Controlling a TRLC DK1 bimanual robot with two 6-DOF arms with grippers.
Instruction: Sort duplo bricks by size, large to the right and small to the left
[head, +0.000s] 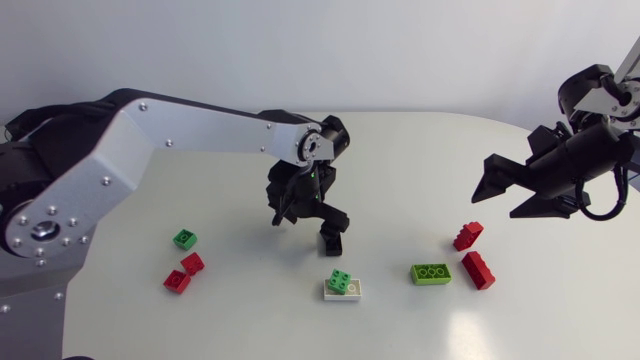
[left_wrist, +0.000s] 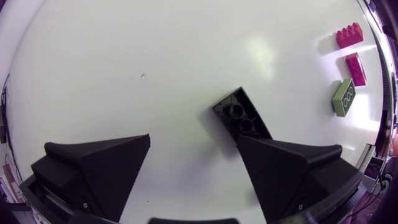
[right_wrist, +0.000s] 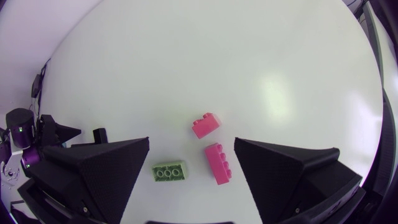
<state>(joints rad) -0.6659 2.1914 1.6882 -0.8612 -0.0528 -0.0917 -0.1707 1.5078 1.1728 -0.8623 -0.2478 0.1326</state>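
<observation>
Presently left claw (head: 305, 226) points down, spread beside black brick (left_wrist: 239, 114); right claw (head: 493, 206) hovers raised, spread.

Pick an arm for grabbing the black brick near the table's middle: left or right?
Left. The left tool is open directly over the black brick, one finger beside it. The right tool hangs raised over the red bricks at the far right.

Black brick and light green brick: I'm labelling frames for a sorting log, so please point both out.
black brick (left_wrist: 237, 112), left wrist view, on its studded top face.
light green brick (head: 431, 273), head view, on the middle of its top.
</observation>
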